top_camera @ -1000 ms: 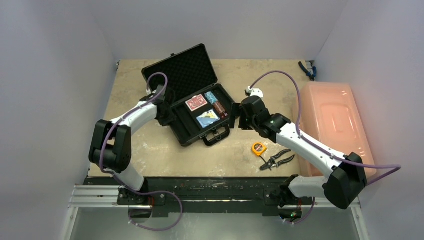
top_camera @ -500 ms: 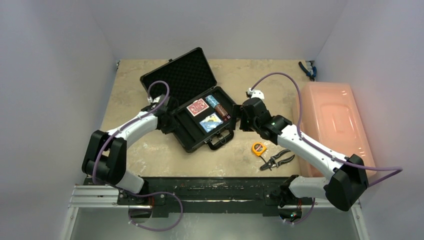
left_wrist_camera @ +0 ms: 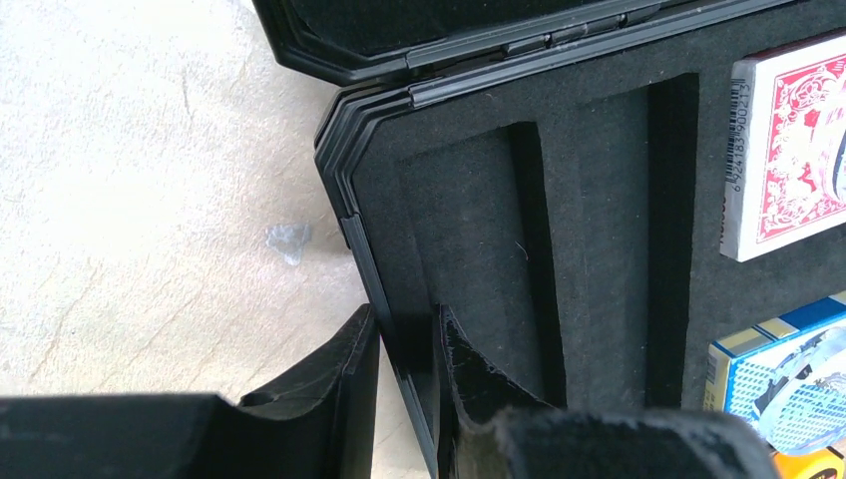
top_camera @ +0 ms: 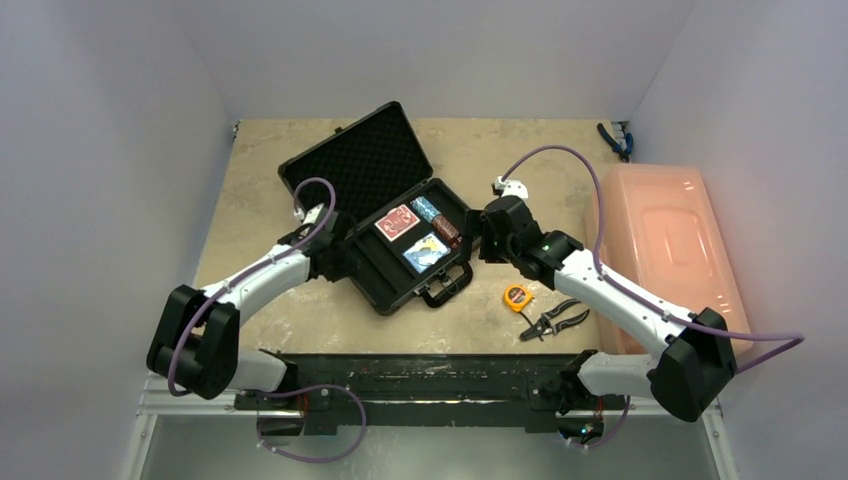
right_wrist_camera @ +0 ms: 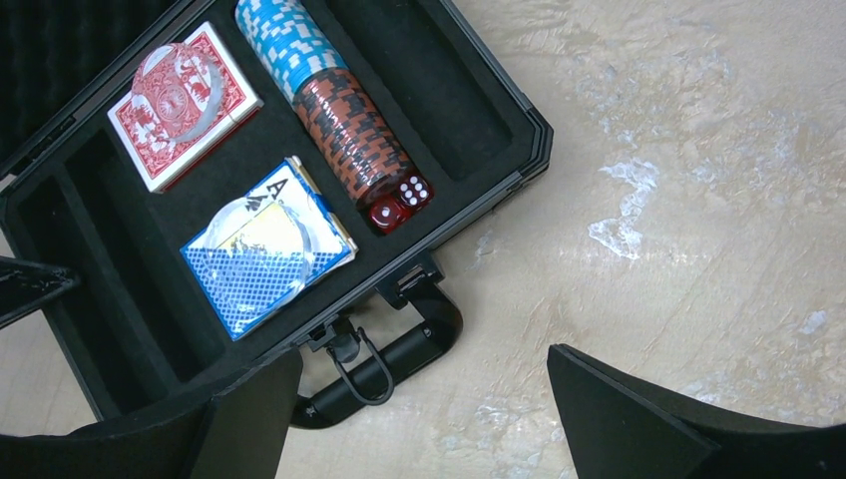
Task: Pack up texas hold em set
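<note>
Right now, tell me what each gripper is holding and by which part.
The left gripper grips the briefcase by the wall at its left end, with one finger outside and one inside. The right gripper is open and holds nothing.

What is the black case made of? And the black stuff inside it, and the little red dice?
The black case looks like hard matte plastic: stiff ribbed rim, moulded corners. The lining looks like soft foam: dull, slightly fuzzy, cut into slots. The red dice are probably glossy plastic: they shine, with white dots.
</note>
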Available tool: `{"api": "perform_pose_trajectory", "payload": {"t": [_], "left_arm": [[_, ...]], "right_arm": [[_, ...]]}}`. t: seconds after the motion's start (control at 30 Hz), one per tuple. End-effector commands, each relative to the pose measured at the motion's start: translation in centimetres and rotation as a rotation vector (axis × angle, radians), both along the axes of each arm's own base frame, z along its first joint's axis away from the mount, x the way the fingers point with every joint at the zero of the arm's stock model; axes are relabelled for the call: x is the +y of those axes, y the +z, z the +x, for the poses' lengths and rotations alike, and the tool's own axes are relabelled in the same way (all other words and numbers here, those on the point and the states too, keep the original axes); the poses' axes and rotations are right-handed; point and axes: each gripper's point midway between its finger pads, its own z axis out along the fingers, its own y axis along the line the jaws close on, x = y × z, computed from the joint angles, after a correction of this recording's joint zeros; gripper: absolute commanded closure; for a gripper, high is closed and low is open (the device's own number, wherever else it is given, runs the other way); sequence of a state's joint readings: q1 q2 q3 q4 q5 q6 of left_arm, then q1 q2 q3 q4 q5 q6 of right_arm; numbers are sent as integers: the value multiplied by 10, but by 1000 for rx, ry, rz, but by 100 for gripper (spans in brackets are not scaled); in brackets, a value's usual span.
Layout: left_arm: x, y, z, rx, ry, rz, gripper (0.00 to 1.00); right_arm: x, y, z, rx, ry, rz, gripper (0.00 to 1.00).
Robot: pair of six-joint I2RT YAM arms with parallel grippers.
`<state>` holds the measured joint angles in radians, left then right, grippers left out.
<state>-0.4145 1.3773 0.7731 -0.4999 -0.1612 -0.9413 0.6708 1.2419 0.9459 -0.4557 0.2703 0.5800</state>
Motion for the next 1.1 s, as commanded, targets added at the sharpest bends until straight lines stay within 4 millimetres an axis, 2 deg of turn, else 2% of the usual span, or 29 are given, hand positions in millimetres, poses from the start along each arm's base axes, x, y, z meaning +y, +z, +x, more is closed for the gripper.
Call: {"api": "perform_pose_trajectory", "payload": {"t": [0.0, 0.13, 0.5, 0.77, 0.93, 1.07], "left_arm": [[-2, -27, -62, 210, -105, 5, 93], [-3, -23, -59, 193, -112, 5, 79], [5, 4, -50, 98, -121, 41, 25], [14, 35, -46, 20, -137, 75, 12], [18, 70, -40, -73, -185, 97, 1], [31, 103, -34, -152, -200, 160, 0]], "right_arm": [[-1, 1, 5, -16, -16, 8, 2], [-1, 2, 4, -15, -16, 7, 2], [-10, 7, -1, -28, -36, 3, 2], [-12, 6, -3, -27, -38, 1, 2], [-14, 3, -3, -26, -44, -10, 2], [-19, 6, -2, -53, -61, -6, 2]]}}
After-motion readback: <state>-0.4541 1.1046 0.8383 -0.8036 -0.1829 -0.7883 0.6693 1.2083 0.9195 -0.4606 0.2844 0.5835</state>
